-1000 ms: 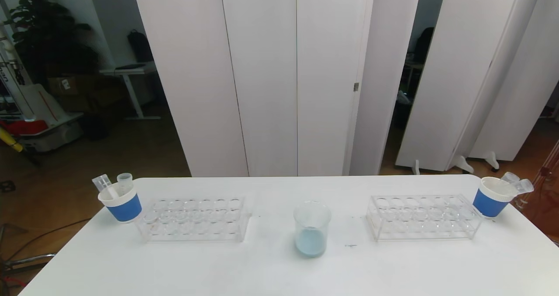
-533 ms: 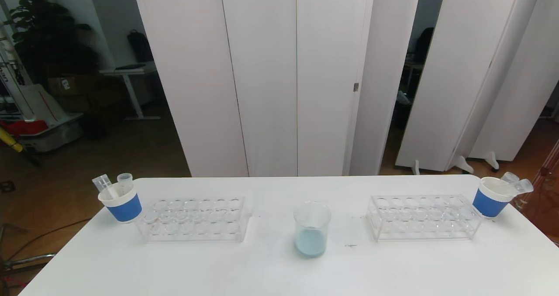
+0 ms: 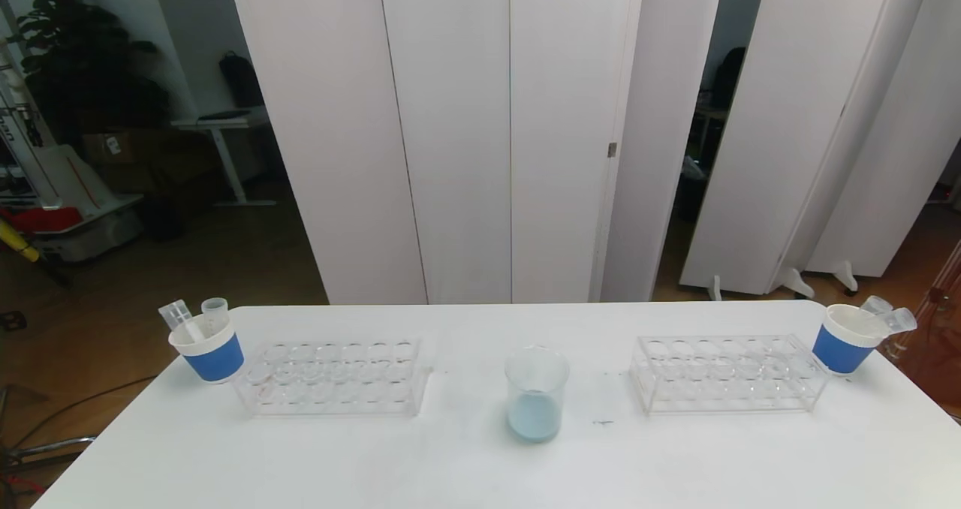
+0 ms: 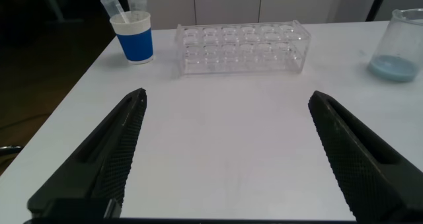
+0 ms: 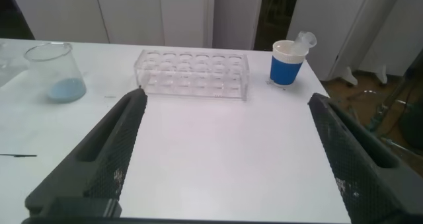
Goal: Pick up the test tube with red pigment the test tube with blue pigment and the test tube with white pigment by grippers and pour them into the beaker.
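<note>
The clear beaker [image 3: 536, 396] stands mid-table with pale blue matter at its bottom; it also shows in the left wrist view [image 4: 400, 42] and the right wrist view [image 5: 56, 72]. Neither arm appears in the head view. My left gripper [image 4: 228, 97] hovers open over bare table short of the left rack, nothing between its fingers. My right gripper [image 5: 227, 97] hangs open the same way short of the right rack. Clear tubes [image 3: 180, 317] [image 3: 890, 315] lean in the two cups, lower ends hidden. The test tubes with red, blue and white pigment are out of view.
Two clear racks [image 3: 334, 377] [image 3: 727, 374] flank the beaker, their holes unfilled. A white cup with a blue band [image 3: 210, 347] sits at the far left corner, another cup [image 3: 845, 340] at the far right. The white table [image 3: 450, 464] ends just beyond both cups.
</note>
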You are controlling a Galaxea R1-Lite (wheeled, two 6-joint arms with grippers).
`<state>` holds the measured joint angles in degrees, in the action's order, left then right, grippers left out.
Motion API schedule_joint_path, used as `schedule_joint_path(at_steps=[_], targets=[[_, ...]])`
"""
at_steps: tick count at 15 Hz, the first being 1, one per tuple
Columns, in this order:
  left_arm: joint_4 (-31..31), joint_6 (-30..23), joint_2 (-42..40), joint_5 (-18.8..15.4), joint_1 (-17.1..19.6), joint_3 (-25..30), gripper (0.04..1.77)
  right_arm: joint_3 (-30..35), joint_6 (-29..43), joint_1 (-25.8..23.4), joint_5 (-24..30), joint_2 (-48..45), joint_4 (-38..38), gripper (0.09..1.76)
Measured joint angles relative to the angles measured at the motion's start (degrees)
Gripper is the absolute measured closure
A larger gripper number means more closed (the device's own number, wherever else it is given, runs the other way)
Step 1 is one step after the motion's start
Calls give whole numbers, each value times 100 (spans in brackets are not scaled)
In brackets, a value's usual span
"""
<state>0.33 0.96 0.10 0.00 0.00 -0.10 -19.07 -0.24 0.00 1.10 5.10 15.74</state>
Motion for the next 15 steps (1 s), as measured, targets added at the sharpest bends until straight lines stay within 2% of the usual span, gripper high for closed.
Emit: schedule_joint_path(at_steps=[6,15], targets=[[0,0,0,0,0,0,6,1158,129,0,-48,-485,-191,10],[2,0,0,2,0,0,6,1351,123,0,-156,-512,-212,10]])
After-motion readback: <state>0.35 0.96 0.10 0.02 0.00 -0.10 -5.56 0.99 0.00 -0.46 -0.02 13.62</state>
